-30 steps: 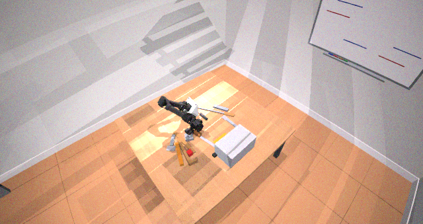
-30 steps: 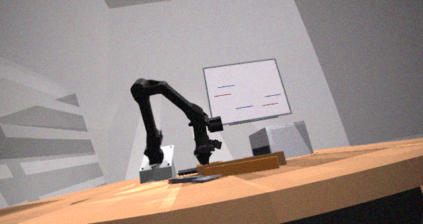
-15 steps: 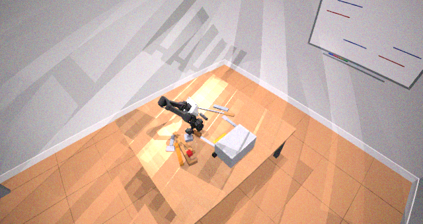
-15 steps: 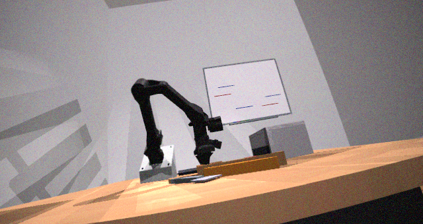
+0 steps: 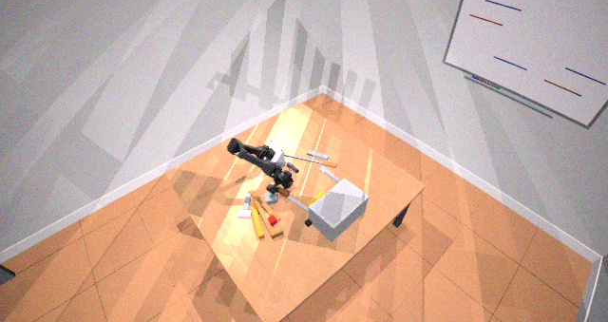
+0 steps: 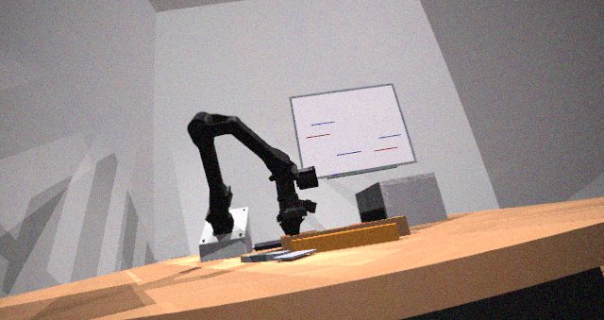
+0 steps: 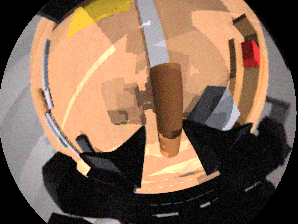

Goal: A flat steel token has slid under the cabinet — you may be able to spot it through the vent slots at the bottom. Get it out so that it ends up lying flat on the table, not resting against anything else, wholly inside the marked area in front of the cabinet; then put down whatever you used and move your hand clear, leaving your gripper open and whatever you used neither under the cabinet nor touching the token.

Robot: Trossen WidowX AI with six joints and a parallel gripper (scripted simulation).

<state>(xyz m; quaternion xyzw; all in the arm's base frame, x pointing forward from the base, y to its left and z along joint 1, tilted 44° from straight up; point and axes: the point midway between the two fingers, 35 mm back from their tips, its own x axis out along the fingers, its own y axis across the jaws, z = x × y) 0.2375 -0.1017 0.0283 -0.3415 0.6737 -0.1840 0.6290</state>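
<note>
Now the gripper (image 7: 166, 152) is standing part-open, astride the brown handle (image 7: 166, 106) but not gripping it; its long axis is pointing down at the table.

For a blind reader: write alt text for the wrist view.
The open hand hangs over the table, its dark fingers flanking, not gripping, a brown wooden handle with a grey blade. A yellow patch lies beyond, a red block at right.
</note>
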